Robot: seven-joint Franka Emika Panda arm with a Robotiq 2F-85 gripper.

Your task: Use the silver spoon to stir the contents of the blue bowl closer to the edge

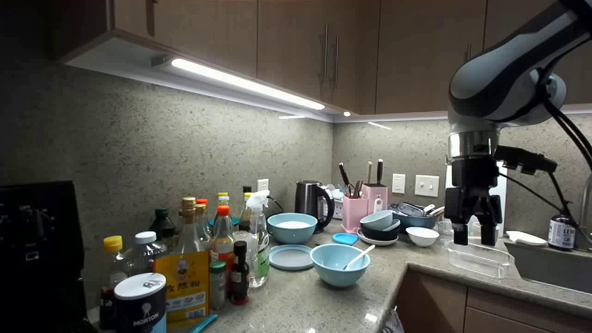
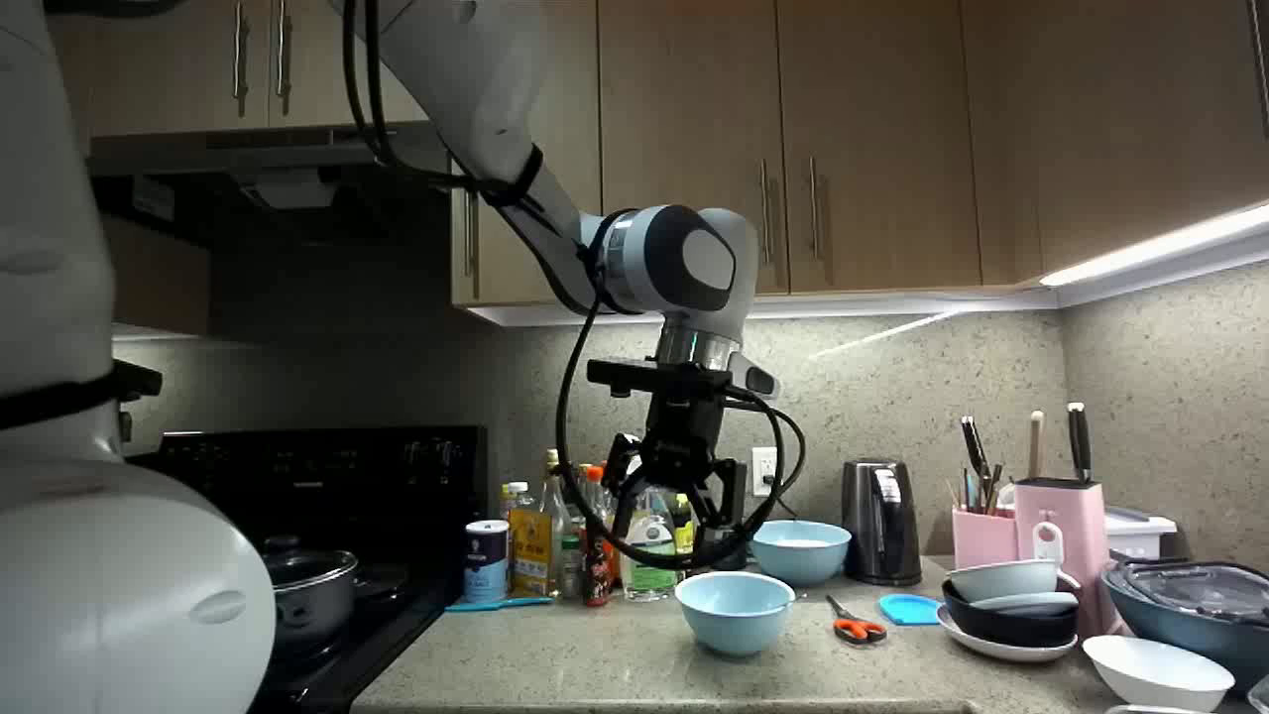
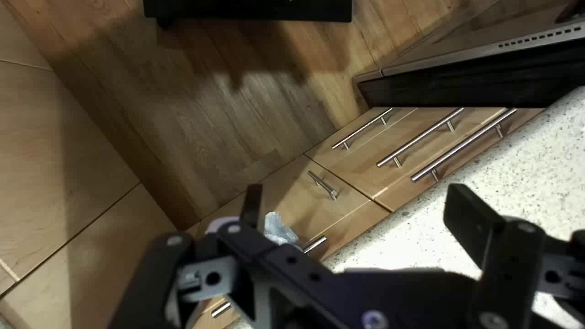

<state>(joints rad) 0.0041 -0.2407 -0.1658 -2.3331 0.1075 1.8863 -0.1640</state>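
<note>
The blue bowl (image 1: 340,264) is light blue and stands upright near the counter's front edge; it also shows in an exterior view (image 2: 734,613). The silver spoon (image 1: 360,256) leans in it, its handle sticking out over the rim, pale in the light. The spoon's handle (image 2: 800,597) shows in an exterior view. The bowl's contents cannot be made out. My gripper (image 1: 474,236) is open and empty, pointing down in the air, higher than the bowl and apart from it; it also shows in an exterior view (image 2: 669,516). In the wrist view nothing is between the fingers (image 3: 354,205); bowl and spoon are out of view.
A second light-blue bowl (image 1: 292,226) stands at the back by the kettle (image 1: 311,203). Several bottles (image 1: 222,236) line the wall. Orange-handled scissors (image 2: 858,630), stacked bowls (image 2: 1011,605) and a transparent container (image 1: 481,261) lie on the counter. Upper cabinets hang above.
</note>
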